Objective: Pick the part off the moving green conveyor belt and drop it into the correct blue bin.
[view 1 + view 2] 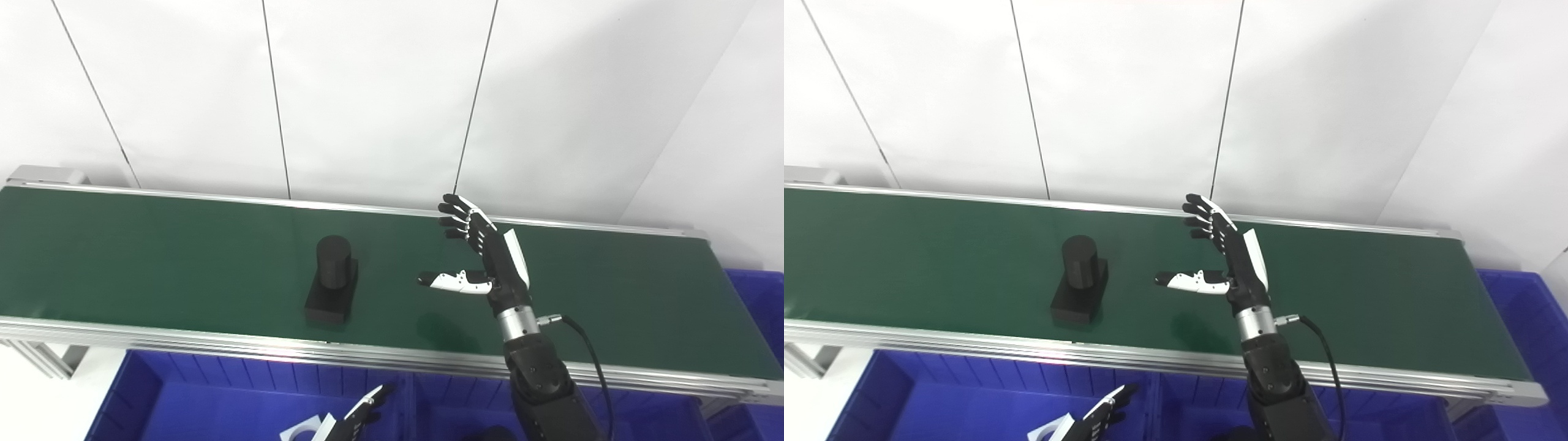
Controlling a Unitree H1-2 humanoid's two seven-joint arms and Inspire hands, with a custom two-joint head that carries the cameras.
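Left eye view: our right hand (490,257) is wide open, holding nothing. We see the black part (332,282) to its left, standing upright on the green belt (153,257).

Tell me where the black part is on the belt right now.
In the left eye view, the black part sits left of centre on the green conveyor belt, near its front rail, with the open right hand raised to its right.

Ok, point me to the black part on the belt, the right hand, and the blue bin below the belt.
black part (331,278), left eye view, on its upright cylinder's side.
right hand (490,254), left eye view, on the palm, fingers spread above the belt.
blue bin (184,373), left eye view, on its ribbed back wall.
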